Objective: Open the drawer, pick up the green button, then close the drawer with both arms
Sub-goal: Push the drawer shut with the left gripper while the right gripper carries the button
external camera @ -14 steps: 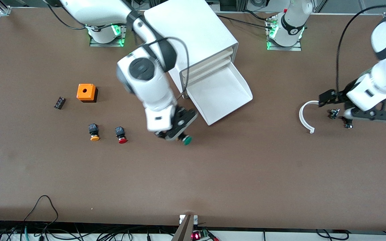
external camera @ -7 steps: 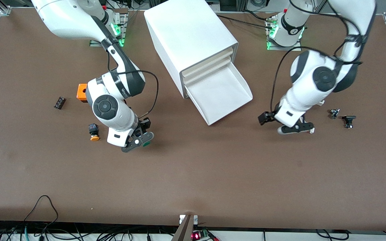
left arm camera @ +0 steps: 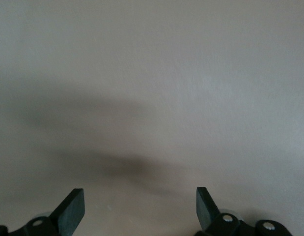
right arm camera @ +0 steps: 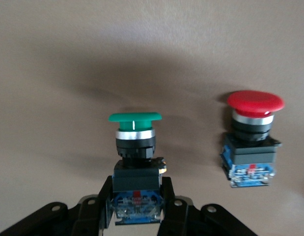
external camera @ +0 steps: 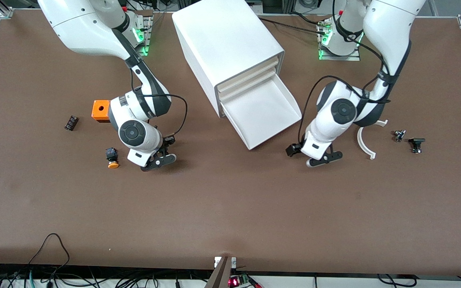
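The right pincer, toward the right arm's end of the brown desk, clamps the blocky black body of the glossy round-capped green button beside a red-capped button, while the left pincer hangs spread apart near the smooth white pulled-out drawer.

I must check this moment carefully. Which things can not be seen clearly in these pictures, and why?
- Front view: the green button and red button are hidden under the right arm; only the right wrist view shows them.
- Front view: two small black parts are too small to identify.
- Left wrist view: only bare table.
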